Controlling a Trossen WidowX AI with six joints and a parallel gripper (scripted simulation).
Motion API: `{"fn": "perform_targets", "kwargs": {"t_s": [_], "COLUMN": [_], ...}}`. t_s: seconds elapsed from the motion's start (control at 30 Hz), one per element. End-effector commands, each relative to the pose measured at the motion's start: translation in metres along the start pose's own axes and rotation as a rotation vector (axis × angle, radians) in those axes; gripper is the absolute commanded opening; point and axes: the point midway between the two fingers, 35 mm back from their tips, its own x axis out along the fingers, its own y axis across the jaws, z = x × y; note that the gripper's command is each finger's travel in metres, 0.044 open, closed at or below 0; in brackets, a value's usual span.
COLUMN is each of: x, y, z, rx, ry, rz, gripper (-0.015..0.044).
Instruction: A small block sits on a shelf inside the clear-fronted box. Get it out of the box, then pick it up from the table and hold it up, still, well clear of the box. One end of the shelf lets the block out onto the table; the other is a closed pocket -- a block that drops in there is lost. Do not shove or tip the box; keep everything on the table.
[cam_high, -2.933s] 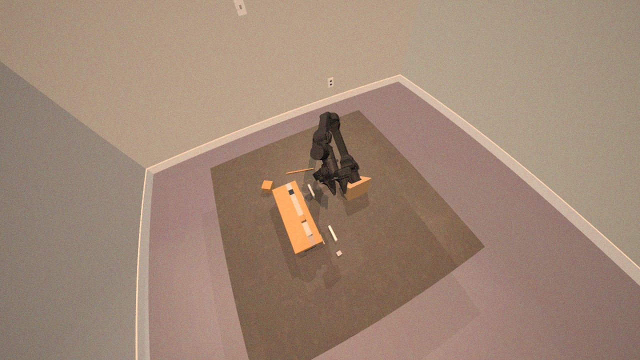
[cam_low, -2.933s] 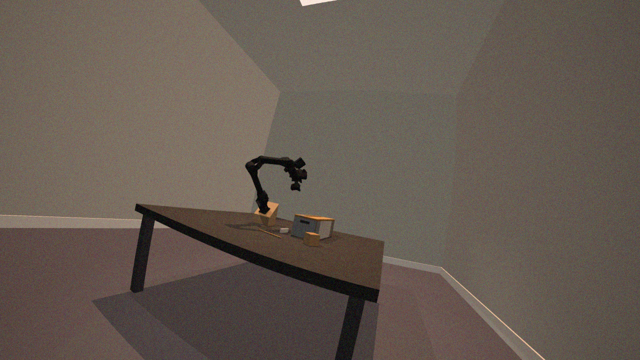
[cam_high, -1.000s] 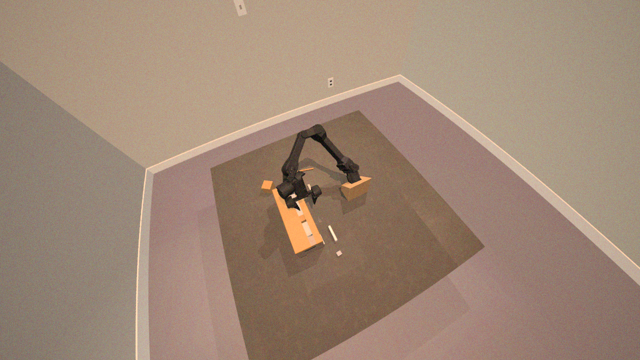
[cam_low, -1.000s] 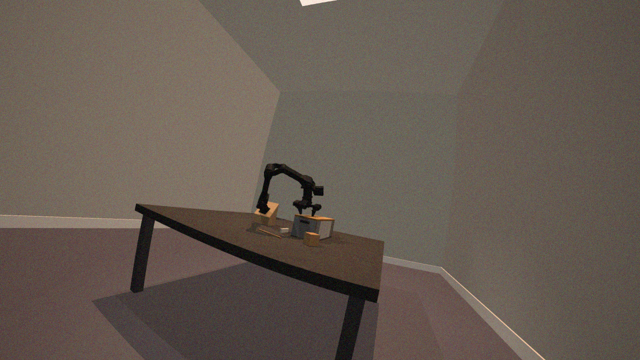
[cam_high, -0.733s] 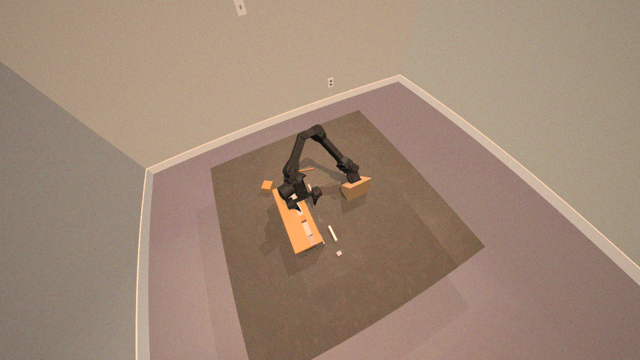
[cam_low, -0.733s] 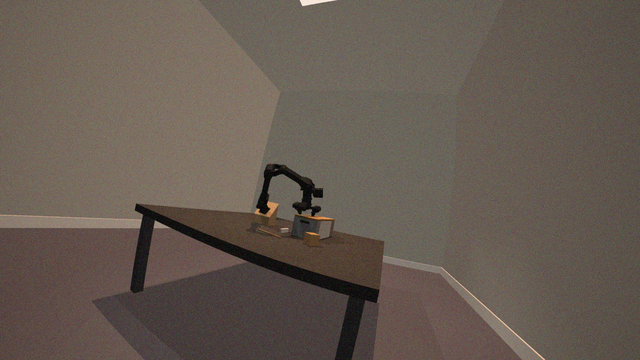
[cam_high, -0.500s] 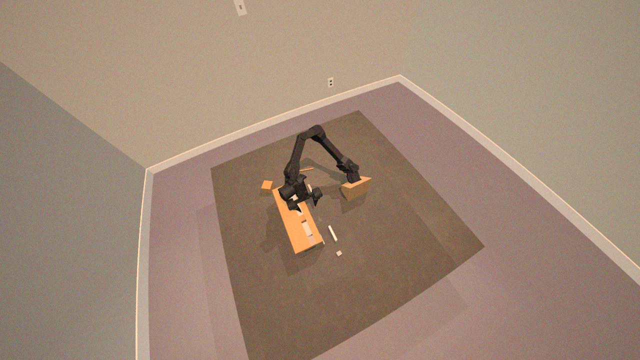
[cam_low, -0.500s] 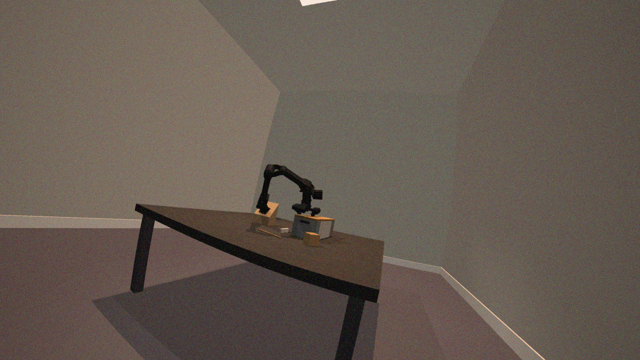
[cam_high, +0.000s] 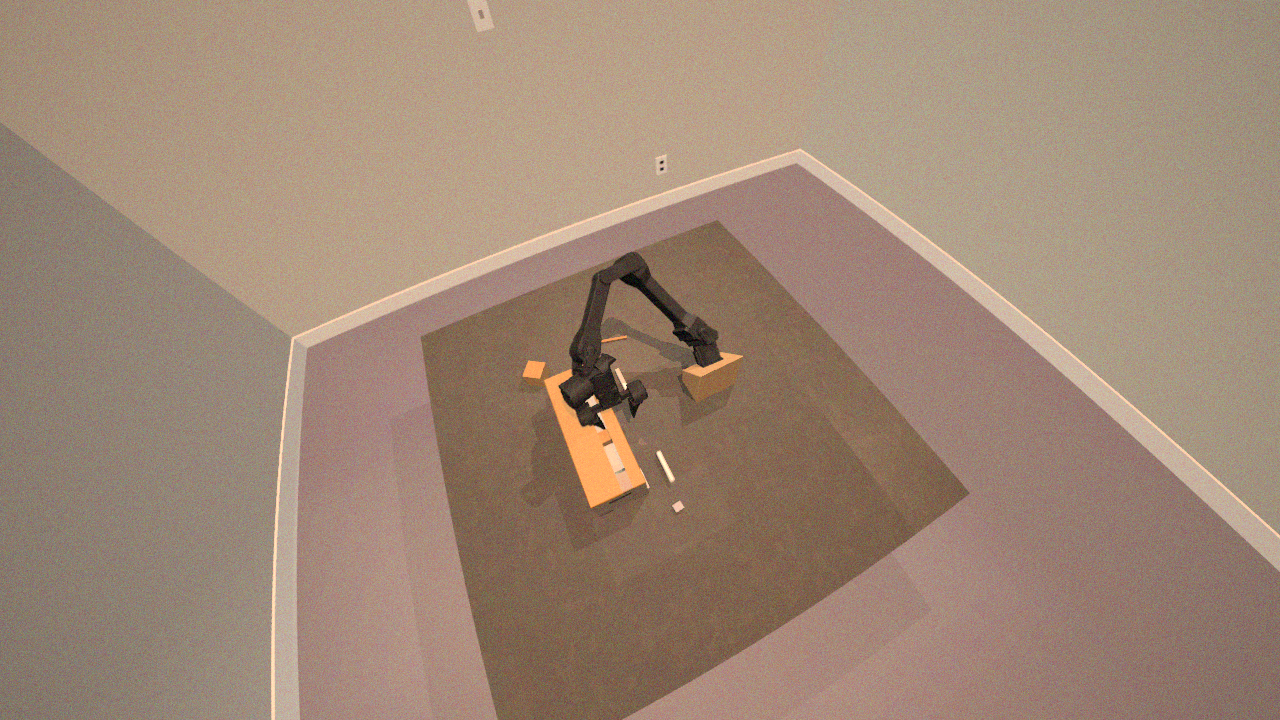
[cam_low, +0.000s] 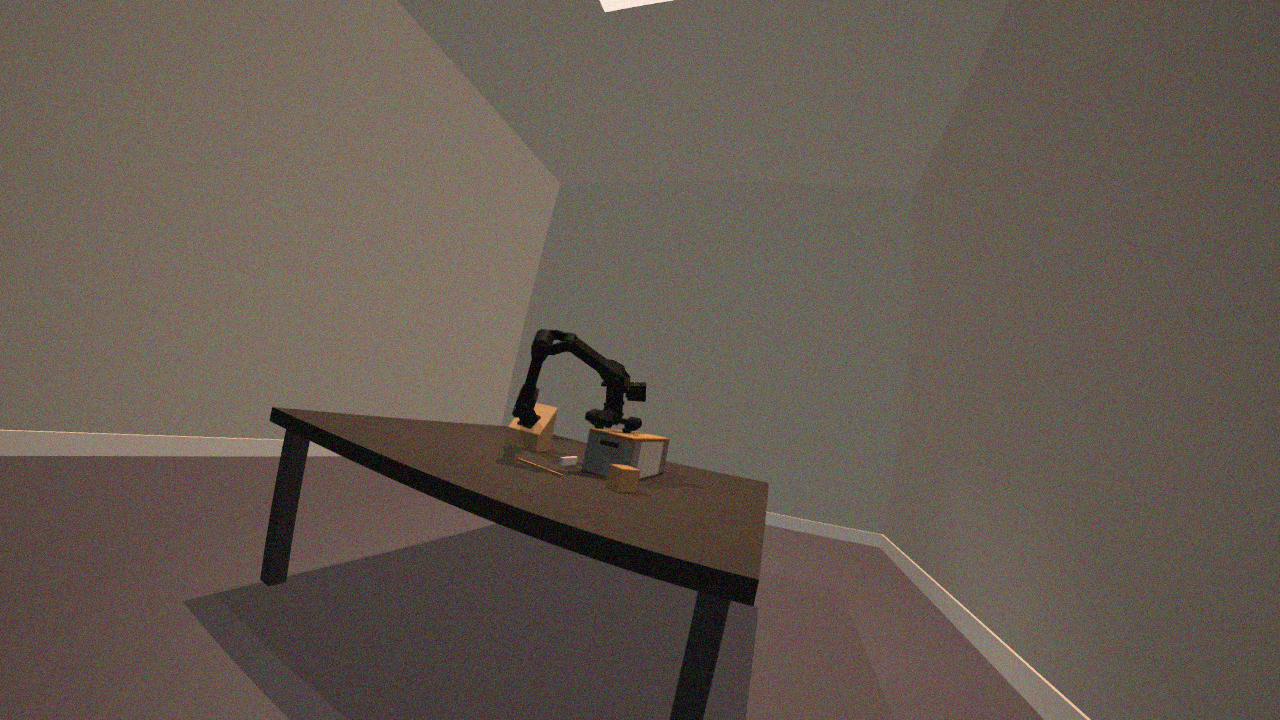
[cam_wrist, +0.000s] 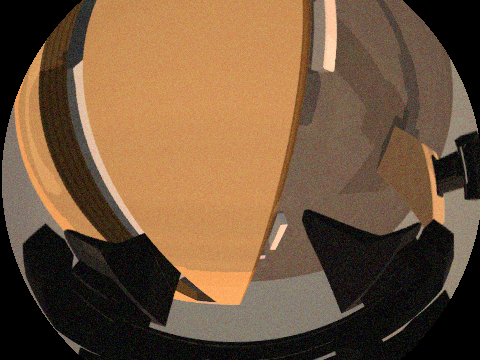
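The box (cam_high: 572, 438) (cam_low: 605, 461) (cam_wrist: 200, 125) has an orange top with a long slot; white surfaces show inside. My gripper (cam_high: 618, 419) (cam_low: 617, 428) (cam_wrist: 251, 216) is open, low over the box and astride the strip of top beside the slot. In the wrist view the left finger reaches into the slot and its tip is hidden; the right finger is outside, over the table side. No block can be made out on the shelf. A tiny pale pink cube (cam_high: 677, 506) (cam_wrist: 262, 257) lies on the table outside the box; whether it is the task's block I cannot tell.
White bars lie beside the box, one near the pink cube (cam_high: 665, 466) (cam_wrist: 278, 236), one nearer the arm (cam_low: 568, 460) (cam_wrist: 330, 35). An orange cube (cam_high: 534, 368) (cam_low: 622, 478) and thin stick (cam_high: 614, 339) (cam_low: 539, 465) lie beyond one end. The arm's wooden stand (cam_high: 713, 380) (cam_wrist: 405, 165) is off one long side of the box.
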Motion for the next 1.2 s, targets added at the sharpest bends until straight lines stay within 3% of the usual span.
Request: {"fn": "perform_targets", "kwargs": {"t_s": [0.0, 1.17], "x": [0.002, 0.026], "y": [0.001, 0.001], "z": [-0.010, -0.082], "rx": [0.001, 0.002], "ry": [0.005, 0.009], "rz": [0.004, 0.005], "gripper": [0.0400, 0.0400]}}
